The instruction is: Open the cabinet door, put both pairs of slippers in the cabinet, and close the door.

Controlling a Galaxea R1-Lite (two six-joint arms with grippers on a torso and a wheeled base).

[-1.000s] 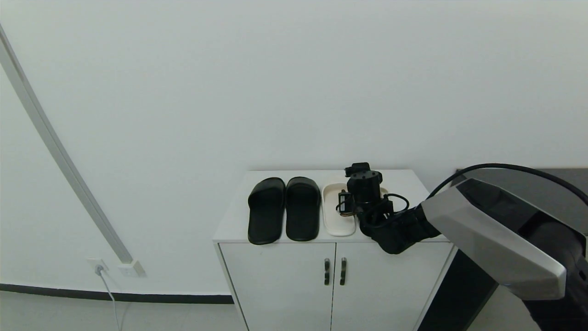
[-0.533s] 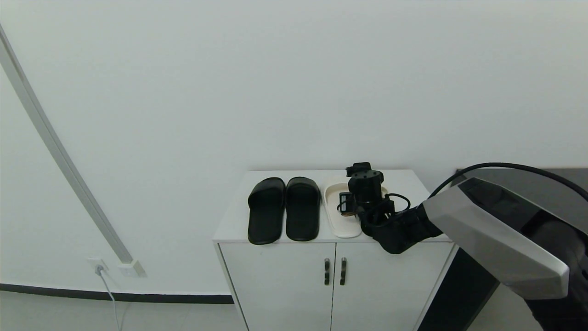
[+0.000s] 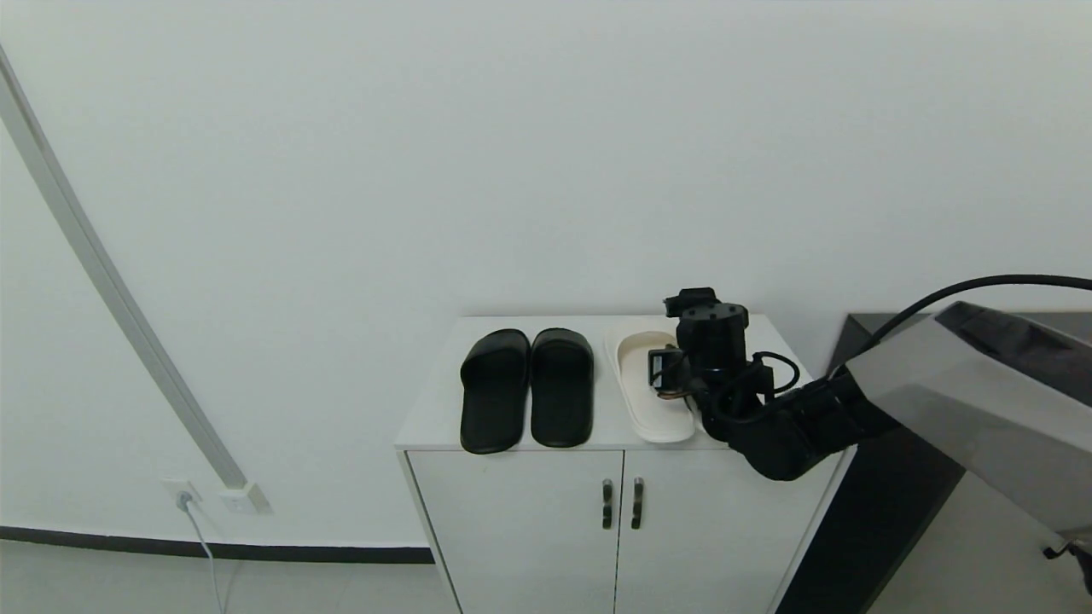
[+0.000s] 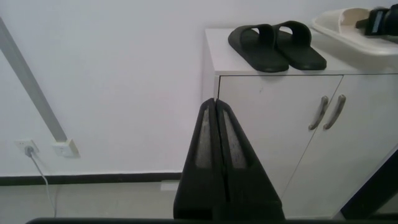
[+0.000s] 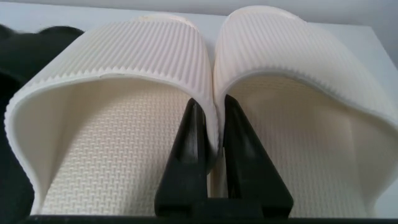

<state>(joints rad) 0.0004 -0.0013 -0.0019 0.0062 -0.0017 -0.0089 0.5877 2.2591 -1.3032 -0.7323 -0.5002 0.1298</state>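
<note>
White slippers (image 5: pixel 124 81) were pinched by the right gripper (image 5: pixel 212 112) at the cabinet (image 3: pixel 512 529) top.
Its jaws were nearly closed on the pair's touching inner straps; the left gripper (image 4: pixel 215 106) was pressed together, empty; black slippers (image 3: pixel 529 388) lay beside.

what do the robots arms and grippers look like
The right arm has an angular silver-grey shell on its upper link, a black forearm and wrist, and black cables: one arcs over the shell, smaller ones loop at the wrist. The right gripper has two flat, black, wedge-shaped fingers. The left gripper matches, with greyish pads on tapering black fingers.
</note>
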